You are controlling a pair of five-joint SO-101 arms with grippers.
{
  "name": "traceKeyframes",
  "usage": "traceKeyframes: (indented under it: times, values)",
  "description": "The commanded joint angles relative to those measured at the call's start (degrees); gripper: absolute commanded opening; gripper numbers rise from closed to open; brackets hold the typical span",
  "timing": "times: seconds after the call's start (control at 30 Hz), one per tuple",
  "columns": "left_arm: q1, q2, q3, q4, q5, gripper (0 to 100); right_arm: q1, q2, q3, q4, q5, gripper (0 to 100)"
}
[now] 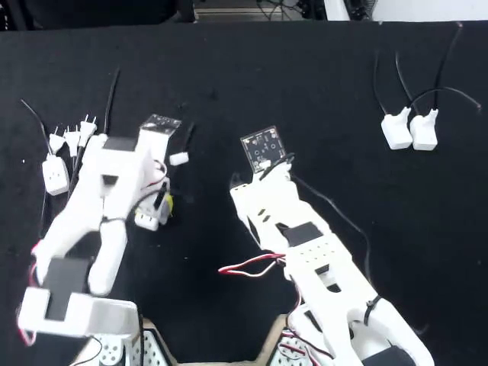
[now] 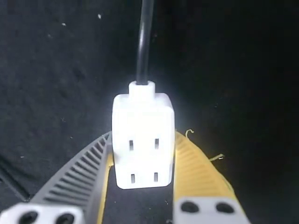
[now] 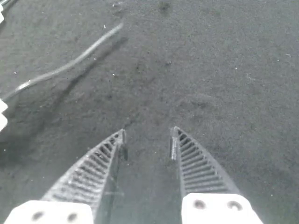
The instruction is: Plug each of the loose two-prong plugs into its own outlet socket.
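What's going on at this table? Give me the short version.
The left gripper is closed on a white outlet block with a black cord, gripping its sides. Both of the block's slot pairs are empty. The right gripper is open over the bare black cloth and holds nothing. Three loose two-prong plugs lie on the left side of the table next to another outlet block. Two more white blocks with cords sit on the right.

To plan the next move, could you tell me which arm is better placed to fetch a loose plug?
Right, probably: the right end effector is open and empty, while the left end effector is shut on an outlet socket. A loose plug lies between the arms.
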State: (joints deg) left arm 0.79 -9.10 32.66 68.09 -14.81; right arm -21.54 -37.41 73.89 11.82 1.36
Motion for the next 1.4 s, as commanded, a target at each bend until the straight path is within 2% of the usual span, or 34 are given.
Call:
traceKeyframes:
  times: [0.0,0.1,0.17,0.4,0.53,0.67,0.8,0.93,1.1,1.27,1.37]
  values:
    - [1.3,-9.1,1.0,-1.8,2.1,10,-0.4,-1.9,-0.7,-1.5,0.1,14.9]
    - [1.7,-10.5,1.0,-1.1,7.6,24,-0.4,-1.9,-0.6,-1.5,0.1,14.9]
    - [1.6,-10.3,1.0,-1.0,10.3,29,-0.4,-1.9,-0.6,-1.5,0.1,14.9]
    - [0.1,-10.8,0.4,1.2,8.6,25,-0.4,-1.9,-0.5,-1.5,0.1,14.9]
    - [-6.6,-10.7,-0.9,1.5,7.4,25,-0.4,-1.9,-0.5,-1.5,0.1,14.9]
    - [-16.4,-10.1,0.3,-4.8,6.7,25,-0.4,-1.9,-0.5,-1.5,0.1,14.9]
    - [-21.3,-10.1,3.9,-11.8,6.7,25,-0.4,-1.9,-0.5,-1.5,0.1,14.9]
    - [-20.4,-10.1,8.9,-16.0,6.7,25,-0.4,-1.9,-0.5,-1.5,0.1,14.9]
    - [-13.1,-10.8,13.1,-16.1,6.8,25,-0.4,-1.9,-0.5,-1.5,0.1,14.9]
    - [-6.9,-10.9,9.0,-9.9,7.1,25,-0.4,-1.9,-0.5,-1.5,0.1,14.9]
    - [-6.7,-10.9,6.3,-7.1,6.8,25,-0.4,-1.9,-0.5,-1.5,0.1,14.9]
